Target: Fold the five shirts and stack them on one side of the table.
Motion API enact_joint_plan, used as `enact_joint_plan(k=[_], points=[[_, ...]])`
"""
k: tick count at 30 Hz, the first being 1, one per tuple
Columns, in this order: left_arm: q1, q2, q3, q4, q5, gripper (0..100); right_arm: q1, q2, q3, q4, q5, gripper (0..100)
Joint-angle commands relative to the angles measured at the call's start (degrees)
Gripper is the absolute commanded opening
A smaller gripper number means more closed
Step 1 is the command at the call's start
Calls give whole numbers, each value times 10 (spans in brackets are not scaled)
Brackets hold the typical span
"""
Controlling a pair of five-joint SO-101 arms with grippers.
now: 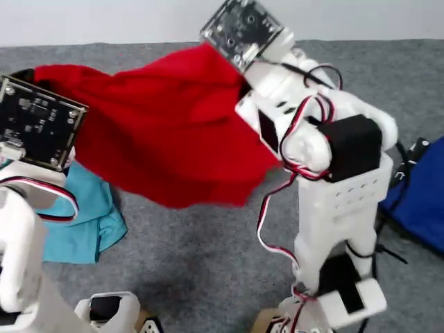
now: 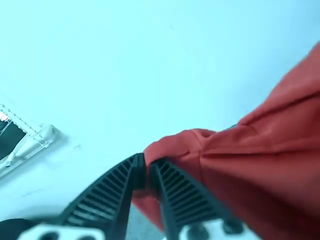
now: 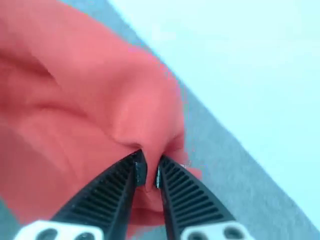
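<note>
A red shirt (image 1: 166,125) hangs stretched in the air between both arms above the grey table (image 1: 208,263). My left gripper (image 2: 146,167) is shut on one corner of the red shirt (image 2: 250,165), at the left in the high view. My right gripper (image 3: 148,167) is shut on a bunched fold of the red shirt (image 3: 85,110), at the top middle of the high view. A teal shirt (image 1: 87,215) lies crumpled on the table under the left arm. A blue shirt (image 1: 423,194) lies at the right edge.
The right arm's white body and wires (image 1: 326,180) stand in the middle right of the high view. The left arm's base (image 1: 28,277) is at the lower left. Bare grey table shows in front between the arms.
</note>
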State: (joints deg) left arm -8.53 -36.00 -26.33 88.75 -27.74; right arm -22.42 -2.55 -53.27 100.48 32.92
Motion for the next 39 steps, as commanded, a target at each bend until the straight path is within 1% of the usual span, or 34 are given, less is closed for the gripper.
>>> enact_joint_plan(k=[1, 5, 11, 16, 21, 23, 25, 27, 31, 34, 36, 39], points=[[4, -5, -12, 18, 5, 3, 8, -59, 73, 20, 47, 12], [6, 0, 7, 58, 5, 3, 8, -71, 98, 19, 56, 11], [9, -4, 108, 106, 5, 3, 8, -67, 106, 19, 56, 11], [6, 0, 228, 115, 5, 3, 12, -27, 188, 19, 56, 11], [6, 0, 381, 38, 5, 3, 19, 22, 216, -22, 55, 11], [7, 0, 415, 6, 5, 3, 29, 36, 216, -52, 55, 11], [7, 0, 422, -25, 5, 3, 42, 48, 215, -85, 56, 11], [8, 0, 415, -63, 5, 3, 59, 56, 213, -126, 56, 11], [11, 0, 370, -152, 10, 3, 93, 60, 213, -246, 56, 11], [11, -1, 319, -229, 52, 3, 102, 60, 213, -321, 56, 11], [11, -2, 276, -259, 69, 3, 102, 57, 213, -342, 56, 11], [19, 0, 216, -251, 73, 3, 98, 55, 213, -321, 56, 11]])
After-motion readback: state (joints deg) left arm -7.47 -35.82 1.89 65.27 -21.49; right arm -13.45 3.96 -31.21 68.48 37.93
